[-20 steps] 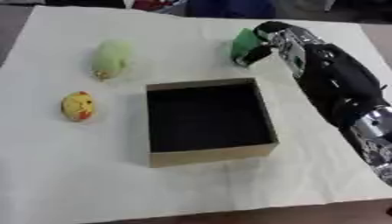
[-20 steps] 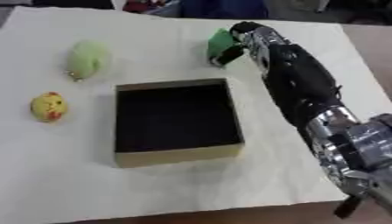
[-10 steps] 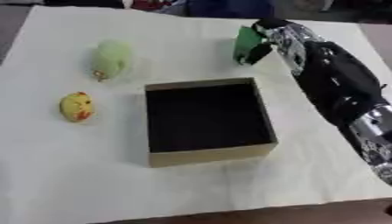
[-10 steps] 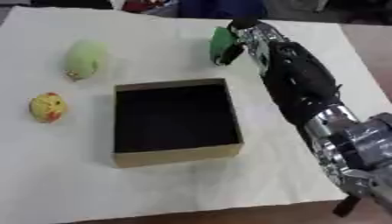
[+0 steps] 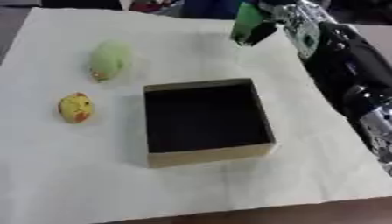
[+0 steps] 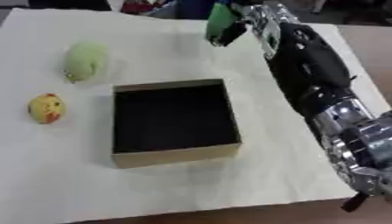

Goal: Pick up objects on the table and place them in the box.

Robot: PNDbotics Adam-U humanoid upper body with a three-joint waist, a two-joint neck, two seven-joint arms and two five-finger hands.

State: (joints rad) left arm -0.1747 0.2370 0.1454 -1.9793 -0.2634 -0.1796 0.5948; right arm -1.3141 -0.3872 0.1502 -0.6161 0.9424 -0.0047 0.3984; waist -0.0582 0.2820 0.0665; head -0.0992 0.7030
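Note:
My right hand is curled round a green object and holds it above the cloth at the far right, beyond the box's far right corner. The open cardboard box with a dark inside stands in the middle of the table. A pale green plush toy lies at the far left. A yellow chick-like toy with red marks lies nearer, left of the box. The left hand shows in neither view.
A white cloth covers the table; its near edge runs along the bottom of the view. My black and silver right forearm stretches along the right side of the box. Dark and coloured shapes stand beyond the far edge.
My right hand has lifted the green object off the cloth. The box and the two toys on the left have not moved.

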